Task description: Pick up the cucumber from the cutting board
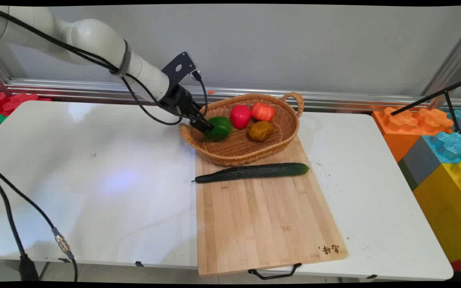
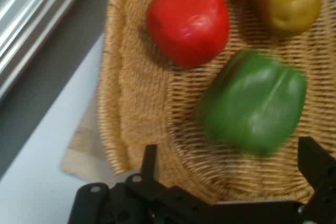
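Observation:
A green bell pepper [image 1: 220,128] [image 2: 253,101] lies at the left end of a wicker basket [image 1: 230,154] [image 2: 131,93]. My gripper [image 1: 205,125] [image 2: 229,146] hangs over the basket's left rim, open. Its fingers stand wide on either side of the pepper's near end and do not grip it. A red pepper [image 1: 240,115] [image 2: 188,20] sits just beyond the green one. An orange-red tomato [image 1: 263,111] and a brownish-yellow potato [image 1: 261,131] [image 2: 287,1] lie further right in the basket.
The basket rests on the far end of a wooden cutting board [image 1: 262,224]. A long dark cucumber [image 1: 252,172] lies across the board in front of the basket. Big coloured toy blocks [image 1: 442,160] stand off the table's right edge. A metal rail [image 1: 94,90] runs along the back.

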Controlling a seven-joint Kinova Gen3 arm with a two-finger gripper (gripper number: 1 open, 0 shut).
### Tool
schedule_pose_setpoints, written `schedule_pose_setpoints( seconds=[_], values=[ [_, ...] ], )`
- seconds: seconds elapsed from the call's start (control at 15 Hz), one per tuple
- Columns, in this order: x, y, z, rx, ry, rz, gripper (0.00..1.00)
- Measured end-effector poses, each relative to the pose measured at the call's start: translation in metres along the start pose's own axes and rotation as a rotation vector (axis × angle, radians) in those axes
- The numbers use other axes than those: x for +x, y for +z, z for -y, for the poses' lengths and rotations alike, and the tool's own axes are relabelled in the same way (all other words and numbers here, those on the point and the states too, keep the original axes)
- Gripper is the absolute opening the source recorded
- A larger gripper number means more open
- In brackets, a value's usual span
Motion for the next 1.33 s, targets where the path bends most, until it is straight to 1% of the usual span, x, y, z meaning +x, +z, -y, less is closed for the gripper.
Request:
schedule_pose_setpoints(
  seconds=[0.13,0.33,0.53,0.6,0.67,0.73,0.8,0.93,1.07,1.2,1.33],
  values=[
    [0.004,0.001,-0.004,-0.036,-0.011,-0.025,1.0],
    [0.012,-0.002,-0.011,-0.072,-0.034,-0.06,1.0],
    [0.026,-0.012,-0.023,-0.126,-0.06,-0.104,1.0],
    [0.031,-0.016,-0.028,-0.145,-0.064,-0.116,1.0],
    [0.037,-0.023,-0.039,-0.175,-0.063,-0.131,1.0],
    [0.04,-0.026,-0.044,-0.184,-0.06,-0.136,1.0],
    [0.045,-0.032,-0.058,-0.204,-0.048,-0.142,1.0],
    [0.051,-0.04,-0.079,-0.222,-0.027,-0.136,1.0],
    [0.054,-0.048,-0.101,-0.231,-0.013,-0.112,1.0],
    [0.055,-0.056,-0.125,-0.242,0.005,-0.076,1.0],
    [0.053,-0.062,-0.139,-0.246,0.019,-0.042,1.0]
  ],
)
